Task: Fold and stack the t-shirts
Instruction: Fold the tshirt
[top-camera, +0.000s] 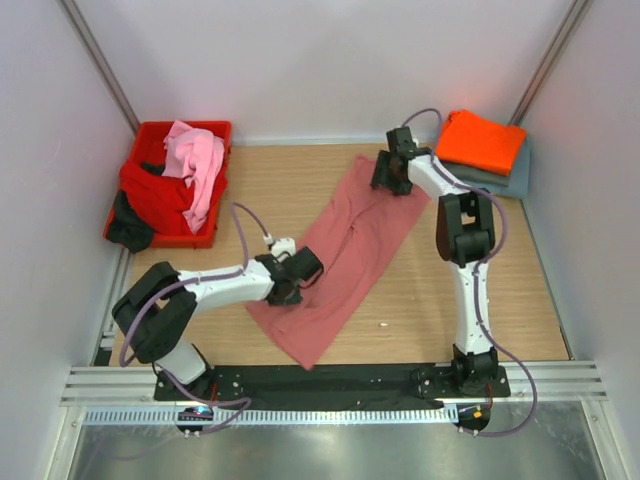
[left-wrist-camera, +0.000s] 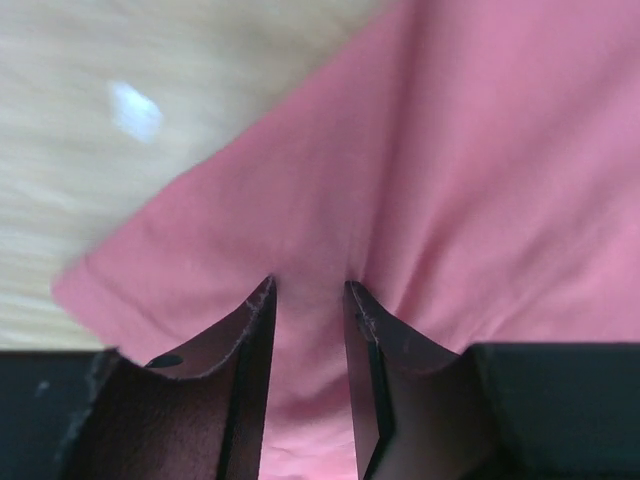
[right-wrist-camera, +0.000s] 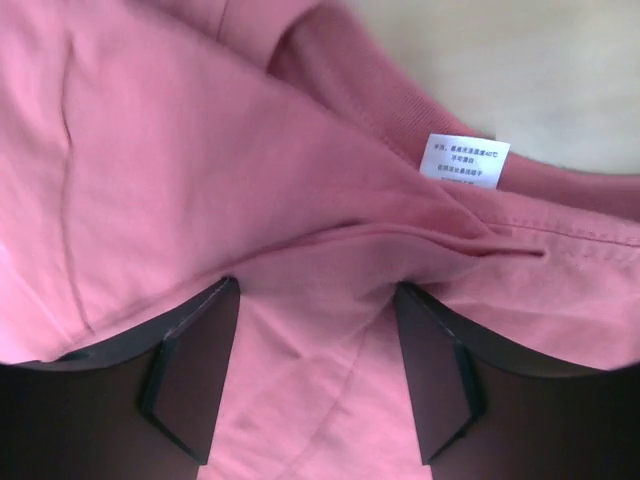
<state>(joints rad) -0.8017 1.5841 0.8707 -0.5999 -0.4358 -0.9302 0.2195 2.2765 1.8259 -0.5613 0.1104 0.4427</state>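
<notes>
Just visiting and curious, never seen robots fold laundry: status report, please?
Left claw part open over the salmon-pink shirt near its edge. Right claw open over the collar end. Shirt lies diagonally, fold unfinished. Nothing blocking it.

Table (top-camera: 480, 290), spread t-shirt (top-camera: 345, 255) diagonal across its middle, crate (top-camera: 215, 130) at far left corner, heaped t-shirts (top-camera: 175, 185) in it, folded t-shirts (top-camera: 485, 145) stacked at far right corner, near the spread t-shirt's far end.

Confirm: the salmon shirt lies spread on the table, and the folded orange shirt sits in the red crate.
Wrong place: the top external view shows the orange shirt on a grey-blue shirt in the far right corner, not in the red crate. The rest holds.
</notes>
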